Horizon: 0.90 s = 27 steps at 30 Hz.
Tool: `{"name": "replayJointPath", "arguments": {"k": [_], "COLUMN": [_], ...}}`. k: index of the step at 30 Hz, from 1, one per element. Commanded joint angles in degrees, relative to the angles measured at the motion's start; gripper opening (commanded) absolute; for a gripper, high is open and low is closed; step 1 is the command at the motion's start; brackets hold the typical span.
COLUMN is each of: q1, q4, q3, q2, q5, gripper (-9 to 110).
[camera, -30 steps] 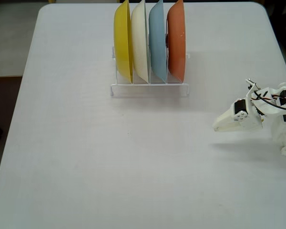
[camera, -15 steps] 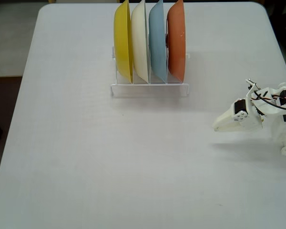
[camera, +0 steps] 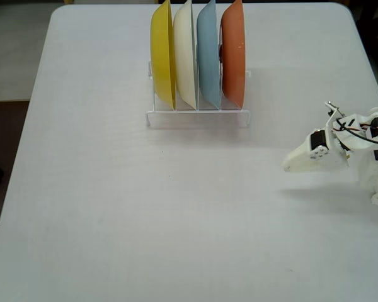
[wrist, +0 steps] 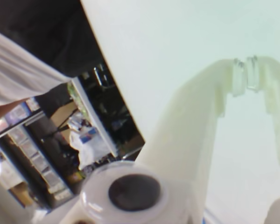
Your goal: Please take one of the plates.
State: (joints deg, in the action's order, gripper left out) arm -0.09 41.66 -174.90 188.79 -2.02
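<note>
Orange plastic, standing on edge: the plate (camera: 233,53) sits in the rightmost slot of a white wire rack (camera: 197,116) near the top centre of the fixed view, right next to a light blue plate (camera: 208,53), then a cream plate (camera: 184,55) and a yellow plate (camera: 163,53) further left. All four stand upright and close together on the white table (camera: 113,207).

Over at the right edge of the fixed view, about mid-height, the gripper (camera: 290,165) hangs low above the table, pointing left. In the wrist view the gripper (wrist: 246,74) has its two tips meeting with nothing between them, so it is closed and empty.

The plate lies up and to the left of the fingers in the fixed view, well apart from them, with bare table between. Its inner face is turned toward the arm's side of the frame.

Several things could go wrong from here, in my judgement. Closed fingers would only shove the rim, so they need to open before arriving. The light blue plate is so near that a finger slipped in behind the orange one may snag it or tip both. A sideways push could also slide the light rack across the smooth table.
</note>
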Motion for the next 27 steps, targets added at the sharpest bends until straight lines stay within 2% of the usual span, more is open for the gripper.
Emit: {"name": "replayJointPath", "arguments": {"k": [1,6,14,20,27], "q1": [1.32,7.82,21.18,26.81,30.15], "q4": [5.36,9.05,7.38,5.71,4.83], "q3": [12.22,27.16,45.62,57.39,69.96], "q2": [0.09,-9.93,-25.31,-36.74,-51.33], "q5": [0.18,7.12,19.16,26.46,33.13], "gripper": [0,0,0,5,25]}}
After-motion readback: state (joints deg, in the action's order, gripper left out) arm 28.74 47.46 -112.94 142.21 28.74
